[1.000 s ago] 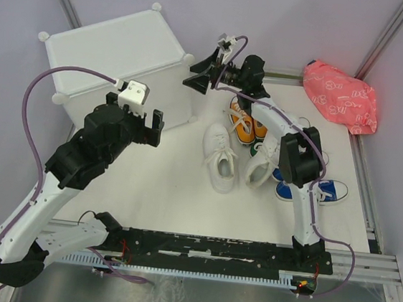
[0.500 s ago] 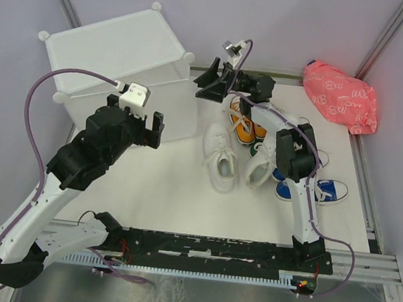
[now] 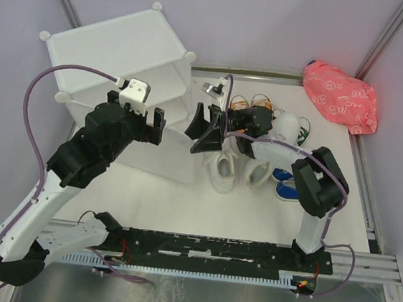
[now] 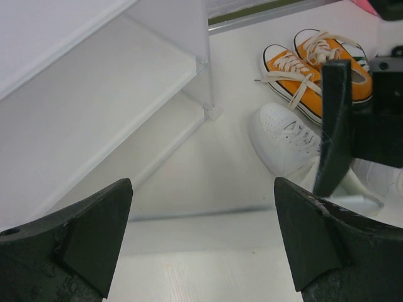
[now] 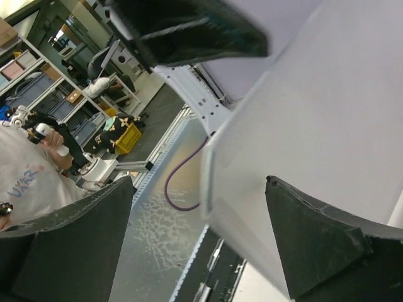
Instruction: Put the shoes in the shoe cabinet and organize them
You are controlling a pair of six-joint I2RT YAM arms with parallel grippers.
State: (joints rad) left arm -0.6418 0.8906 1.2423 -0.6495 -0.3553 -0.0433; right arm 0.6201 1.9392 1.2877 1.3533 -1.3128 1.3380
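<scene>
The left end effector (image 3: 137, 112) hangs with its fingers spread wide and nothing between them, and its wrist view shows the edge of a white cabinet panel crossing the gap, over the desk. The cabinet (image 3: 119, 41) stands just ahead of it and to its left. The open front faces it, and the inner shelf (image 4: 94, 94) slants across the upper left of the wrist view. The shoes lie ahead of it and to its right on the desk, outside the cabinet. The orange pair (image 4: 312, 63) sits side by side at the far end, and one white shoe (image 4: 283, 138) is nearer, close to the cabinet's lower front corner. The right end effector (image 3: 202, 131) is turned toward the cabinet's open side, also wide open and empty. A white cabinet panel (image 5: 327, 126) fills the space just ahead of it and beside its right finger. Whether a finger touches the panel cannot be told. The white pair (image 3: 222, 171) lies right below and behind this end effector, the two shoes next to each other. The orange pair (image 3: 258, 101) is behind it on the far side, partly hidden by the arm. The green shoes (image 3: 303, 129) and blue shoes (image 3: 284, 191) are further back along the arm, mostly covered by it. A pink bag (image 3: 341, 95) rests well apart in the far right corner.
</scene>
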